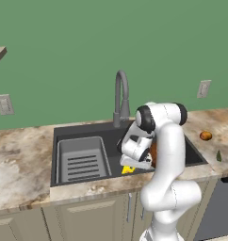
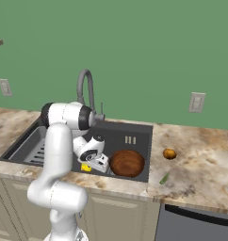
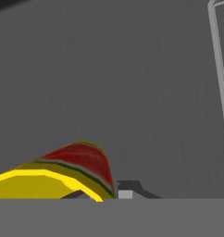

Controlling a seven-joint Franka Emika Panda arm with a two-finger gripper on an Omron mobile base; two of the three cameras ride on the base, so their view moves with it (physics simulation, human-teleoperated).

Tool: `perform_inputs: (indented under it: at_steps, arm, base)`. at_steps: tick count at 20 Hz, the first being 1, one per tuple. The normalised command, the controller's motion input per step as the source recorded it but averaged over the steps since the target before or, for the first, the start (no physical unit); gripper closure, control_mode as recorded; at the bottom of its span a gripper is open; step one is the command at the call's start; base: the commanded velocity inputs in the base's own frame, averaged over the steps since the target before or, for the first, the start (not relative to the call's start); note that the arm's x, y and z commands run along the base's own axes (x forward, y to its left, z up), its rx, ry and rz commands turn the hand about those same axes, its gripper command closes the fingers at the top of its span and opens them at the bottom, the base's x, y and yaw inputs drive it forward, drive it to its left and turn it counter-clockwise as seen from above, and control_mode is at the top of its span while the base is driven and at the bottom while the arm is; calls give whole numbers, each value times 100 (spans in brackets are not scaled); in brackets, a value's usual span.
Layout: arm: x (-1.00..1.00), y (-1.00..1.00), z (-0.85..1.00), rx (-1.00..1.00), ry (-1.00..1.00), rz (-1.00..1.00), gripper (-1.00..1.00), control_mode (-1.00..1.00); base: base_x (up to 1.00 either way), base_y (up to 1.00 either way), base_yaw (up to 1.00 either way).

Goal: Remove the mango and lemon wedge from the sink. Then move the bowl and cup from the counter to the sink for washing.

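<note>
so the yellow cup (image 3: 49,178) is right up against the hand camera, lying on its side beside the nearly closed gripper (image 2: 90,164), low inside the sink (image 1: 87,129); the bowl (image 2: 127,163) sits just to the gripper's right in the basin

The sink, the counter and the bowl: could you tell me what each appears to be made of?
Sink: dark grey and matte with no gleam, perhaps composite or coated metal. Counter: beige-and-brown marbled veining, so it looks like polished stone. Bowl: reddish-brown with a dull mottled surface, possibly wood or glazed clay; the render leaves it open.
</note>
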Motion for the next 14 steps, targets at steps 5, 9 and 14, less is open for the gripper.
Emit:
perform_inputs:
  at_steps: [5, 9, 14]
  arm:
    - [1, 8, -15, -2, 0, 0, 100, -100]
    - [1, 10, -18, -4, 0, 0, 100, -100]
    - [0, 6, -19, -4, 0, 0, 100, -100]
  base:
    - [0, 0, 0]
    - [0, 0, 0]
    - [0, 0, 0]
